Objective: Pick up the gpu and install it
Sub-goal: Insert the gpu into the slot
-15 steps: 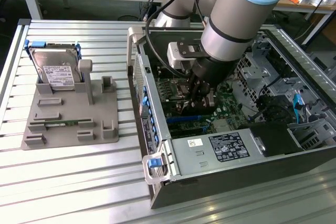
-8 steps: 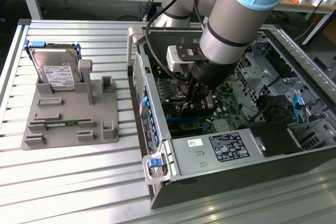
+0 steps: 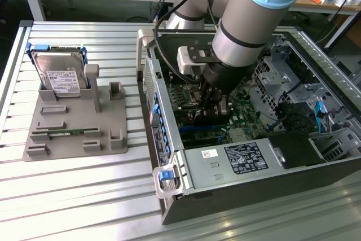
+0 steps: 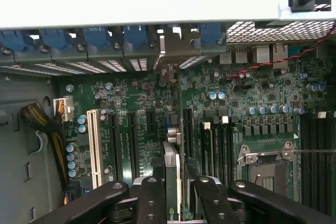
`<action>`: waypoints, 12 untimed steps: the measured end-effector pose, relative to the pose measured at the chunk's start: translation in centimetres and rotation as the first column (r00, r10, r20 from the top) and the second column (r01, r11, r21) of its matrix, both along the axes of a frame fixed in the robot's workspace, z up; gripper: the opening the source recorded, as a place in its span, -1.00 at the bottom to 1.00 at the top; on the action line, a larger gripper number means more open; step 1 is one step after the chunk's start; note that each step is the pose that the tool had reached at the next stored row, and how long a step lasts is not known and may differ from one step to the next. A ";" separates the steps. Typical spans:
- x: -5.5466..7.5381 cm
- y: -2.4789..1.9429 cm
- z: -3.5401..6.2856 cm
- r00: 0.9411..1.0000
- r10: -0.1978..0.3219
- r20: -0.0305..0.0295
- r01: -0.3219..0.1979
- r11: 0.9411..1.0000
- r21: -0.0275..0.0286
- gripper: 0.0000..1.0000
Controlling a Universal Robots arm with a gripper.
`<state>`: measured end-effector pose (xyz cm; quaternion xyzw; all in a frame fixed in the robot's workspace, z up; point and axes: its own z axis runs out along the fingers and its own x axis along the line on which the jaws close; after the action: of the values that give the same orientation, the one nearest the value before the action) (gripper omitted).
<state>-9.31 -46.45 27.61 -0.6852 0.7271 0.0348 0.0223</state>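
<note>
Where the arm stands, exterior view: the gripper is down inside the open computer case, low over the motherboard.
Bench, exterior view: the hard drive stands in the grey fixture, well apart from the case. It's not my part, so I leave it alone.
Card, exterior view: I cannot pick it out under the wrist from this side.
Hand, wrist view: the jaws are mostly closed, with the fingers on either side of the gpu. I judge it pinched by its two faces.
Card, wrist view: it is edge-on and upright, running parallel to the black expansion slots. Its far end points toward the row of blue latches.
Seated or not: I cannot tell, because the card's lower edge is hidden by the card itself.
Alignment: I want the card's edge over one slot along its whole length, not straddling two. It must also stay well clear of the white slot.
Bracket end: it should drop into its opening under the latches, never ride up on the metal.
Pressure: straight down and even, with no tilt. A skewed push could bend the card or scrape the board.
</note>
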 end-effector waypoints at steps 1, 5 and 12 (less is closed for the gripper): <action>-0.1 0.01 0.00 1.000 0.000 0.001 0.000 1.000 0.000 -0.47; -0.1 0.01 -0.24 1.000 -0.009 0.001 0.009 1.000 0.004 -0.47; 0.0 -0.03 -0.41 1.000 -0.010 0.001 0.010 1.000 0.004 -0.47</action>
<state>-9.36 -46.48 27.20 -0.6817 0.7303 0.0355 0.0243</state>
